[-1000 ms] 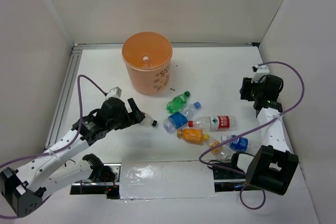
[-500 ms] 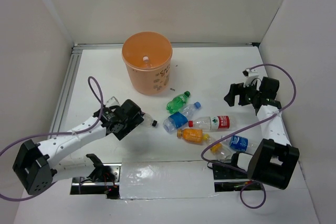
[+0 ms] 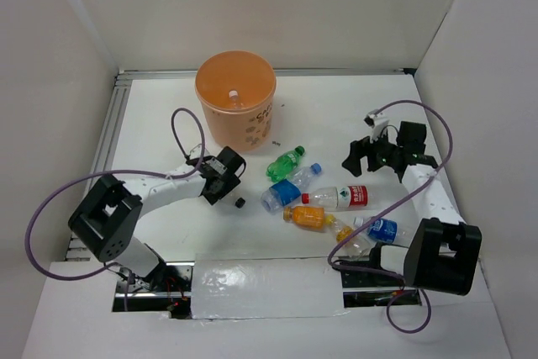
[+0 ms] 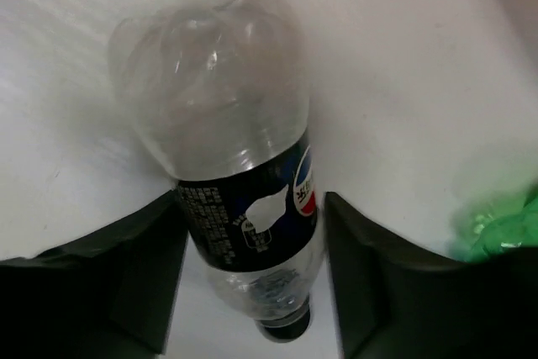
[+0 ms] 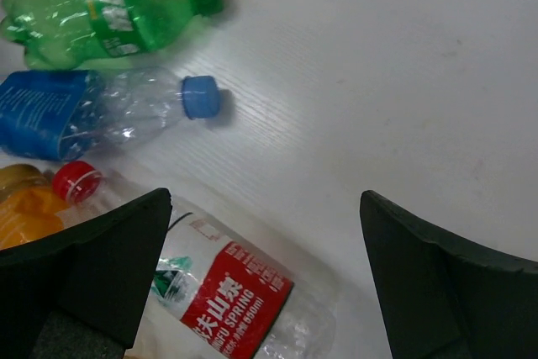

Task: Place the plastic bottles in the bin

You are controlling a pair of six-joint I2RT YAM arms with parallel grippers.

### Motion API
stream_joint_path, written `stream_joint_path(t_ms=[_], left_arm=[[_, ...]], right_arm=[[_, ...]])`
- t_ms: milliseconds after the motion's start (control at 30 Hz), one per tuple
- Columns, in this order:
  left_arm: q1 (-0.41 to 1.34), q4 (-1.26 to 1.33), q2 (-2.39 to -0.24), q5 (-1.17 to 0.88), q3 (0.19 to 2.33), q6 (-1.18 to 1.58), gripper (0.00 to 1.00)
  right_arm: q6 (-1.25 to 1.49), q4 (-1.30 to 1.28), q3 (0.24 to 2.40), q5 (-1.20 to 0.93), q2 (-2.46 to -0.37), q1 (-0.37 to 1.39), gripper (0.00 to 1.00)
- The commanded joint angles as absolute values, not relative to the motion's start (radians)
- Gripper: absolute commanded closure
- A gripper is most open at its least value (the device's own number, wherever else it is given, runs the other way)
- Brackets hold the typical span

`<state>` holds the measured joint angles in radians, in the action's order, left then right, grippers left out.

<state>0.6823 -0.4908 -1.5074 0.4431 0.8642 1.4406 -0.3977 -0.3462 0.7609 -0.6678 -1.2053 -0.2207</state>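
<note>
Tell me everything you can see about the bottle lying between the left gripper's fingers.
The dark-labelled bottle is clear, dented plastic, with a dark label bearing white print and a red, white and blue roundel, and a black cap. It lies on its side on the white table, between the open fingers of the left gripper, cap end away from the wrist; contact is unclear.

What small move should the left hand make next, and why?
Probably close the left hand on the dark-labelled bottle. It lies on the table between the fingers, which flank its label closely but seem not yet to squeeze it, so a grip must come before lifting.
</note>
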Motion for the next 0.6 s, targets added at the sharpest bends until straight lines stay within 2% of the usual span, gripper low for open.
stream_joint_path(t_ms=[0, 67, 100, 167, 233, 300, 433, 567], left_arm=[[0.663, -0.449, -1.537, 0.443, 0.855, 1.411, 0.37], [0.663, -0.420, -1.511, 0.433, 0.815, 1.388, 0.56], [0.663, -0.420, -1.496, 0.433, 0.815, 1.361, 0.77], [0.683, -0.420, -1.454, 0.433, 0.815, 1.313, 0.92], [0.736, -0.466, -1.358, 0.452, 0.839, 1.214, 1.00], [0.784, -0.500, -1.281, 0.504, 0.911, 1.145, 1.00], [0.847, -0.483, -1.115, 0.604, 1.084, 0.912, 1.00], [0.784, -0.309, -1.168, 0.676, 1.340, 0.675, 1.00]], right_arm=[[-0.606, -0.379, 0.813, -0.767, -1.200, -0.154, 0.00], [-0.798, -0.370, 0.802, -0.846, -1.167, -0.132, 0.00], [-0.877, -0.383, 0.802, -0.882, -1.158, -0.117, 0.00], [-1.036, -0.416, 0.802, -0.968, -1.158, -0.085, 0.00], [-1.201, -0.426, 0.814, -0.991, -1.158, -0.027, 0.00], [-1.328, -0.436, 0.842, -0.991, -1.193, 0.024, 0.00], [-1.413, -0.445, 0.911, -0.944, -1.311, 0.168, 0.00], [-1.440, -0.382, 0.969, -0.873, -1.426, 0.297, 0.00]])
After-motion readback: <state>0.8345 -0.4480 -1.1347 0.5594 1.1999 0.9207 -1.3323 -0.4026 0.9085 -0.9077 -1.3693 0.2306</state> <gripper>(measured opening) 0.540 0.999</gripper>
